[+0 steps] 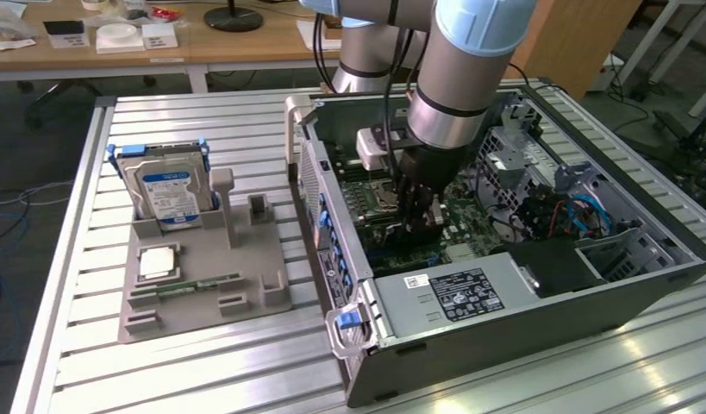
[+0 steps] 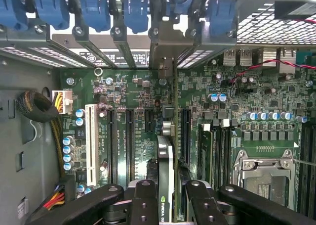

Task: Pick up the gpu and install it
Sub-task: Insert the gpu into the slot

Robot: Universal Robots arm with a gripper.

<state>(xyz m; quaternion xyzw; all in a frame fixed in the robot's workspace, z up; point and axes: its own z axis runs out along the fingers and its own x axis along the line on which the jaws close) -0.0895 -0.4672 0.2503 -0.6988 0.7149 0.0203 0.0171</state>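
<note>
Pincer (image 2: 168,205) clenched on the gpu (image 2: 166,175), we see, holding the thin black card edge-on over the green motherboard (image 2: 138,91), its silvery bracket up by the blue slot clips (image 2: 94,10). Around us, the open grey computer case (image 1: 537,302) lies on the slatted metal table (image 1: 215,362); beside it a grey holder (image 1: 203,285) carries the silver hard drive (image 1: 169,194). Our arm (image 1: 462,78) reaches steeply down into the case.
</note>
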